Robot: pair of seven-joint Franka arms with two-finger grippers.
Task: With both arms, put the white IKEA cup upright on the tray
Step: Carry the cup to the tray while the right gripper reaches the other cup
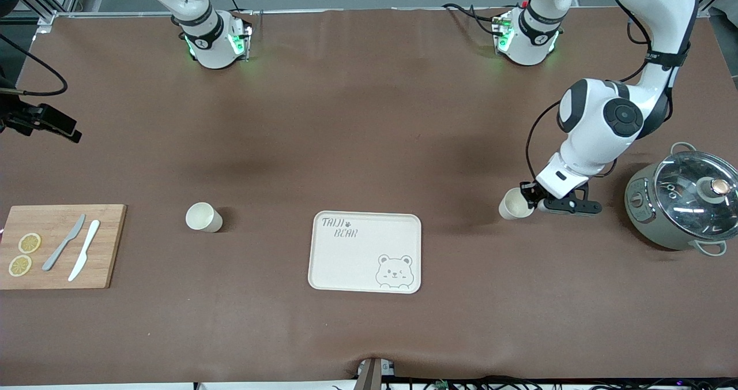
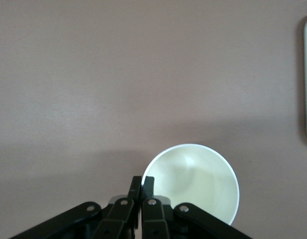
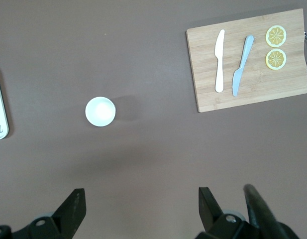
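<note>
Left end effector [image 1: 529, 197], mid-right of the front view, pinches the rim of a white plastic cup [image 1: 512, 205]. Right end effector [image 3: 138, 209], jaws spread, hangs over the brown worktop [image 1: 369, 119].

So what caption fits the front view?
Left gripper pinches one white cup's rim beside the tray; another cup waits.

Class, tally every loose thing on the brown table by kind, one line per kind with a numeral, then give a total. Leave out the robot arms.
Cups: 2
Trays: 1
Cutting boards: 1
Knives: 2
Lemon slices: 2
Pots with glass lid: 1
Total: 9
</note>
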